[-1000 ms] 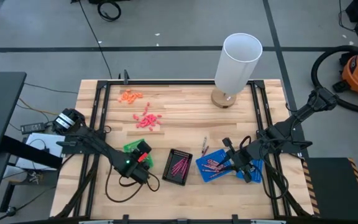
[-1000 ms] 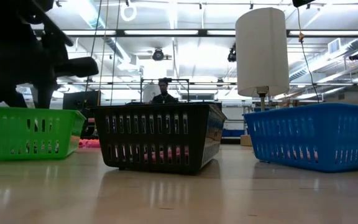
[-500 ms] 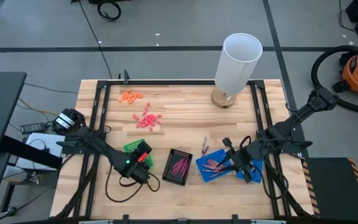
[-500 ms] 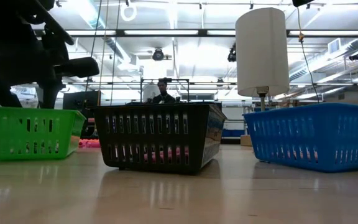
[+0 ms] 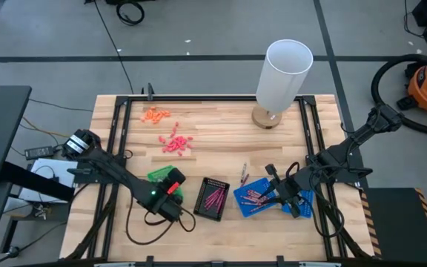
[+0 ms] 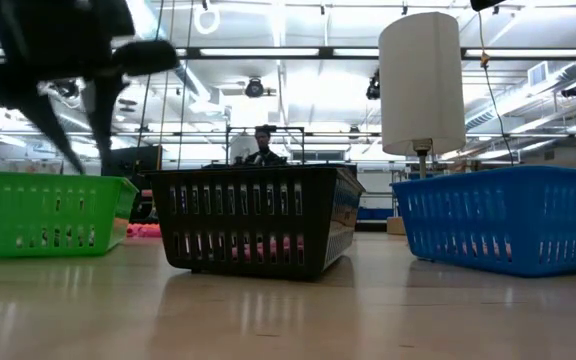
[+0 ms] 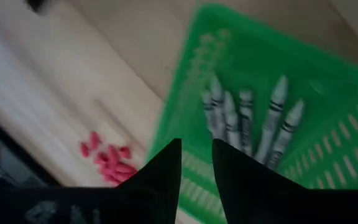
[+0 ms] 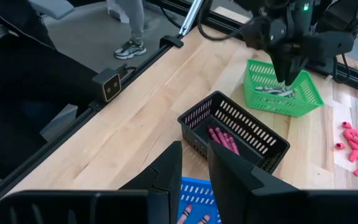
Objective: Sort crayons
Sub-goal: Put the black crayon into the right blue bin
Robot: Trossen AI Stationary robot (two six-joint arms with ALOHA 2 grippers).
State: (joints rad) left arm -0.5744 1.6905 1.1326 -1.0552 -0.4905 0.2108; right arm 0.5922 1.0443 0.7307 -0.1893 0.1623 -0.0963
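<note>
Left end effector [image 5: 170, 190] hovers over green tray [image 8: 306, 99] at desk's 9 o'clock, fingers parted, apparently empty. Grey crayons [image 7: 248, 118] lie inside. Right end effector [image 5: 279, 194] over blue tray [image 5: 245, 199], grip unclear. Risk: low exit snags rim, tipping tray.

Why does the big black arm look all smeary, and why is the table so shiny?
Low view: the left arm is smeared, a dark shape against bright ceiling lights, and the table mirrors the black basket. Left wrist view: the green basket and grey crayons look soft and streaky. Right wrist view is sharp.
</note>
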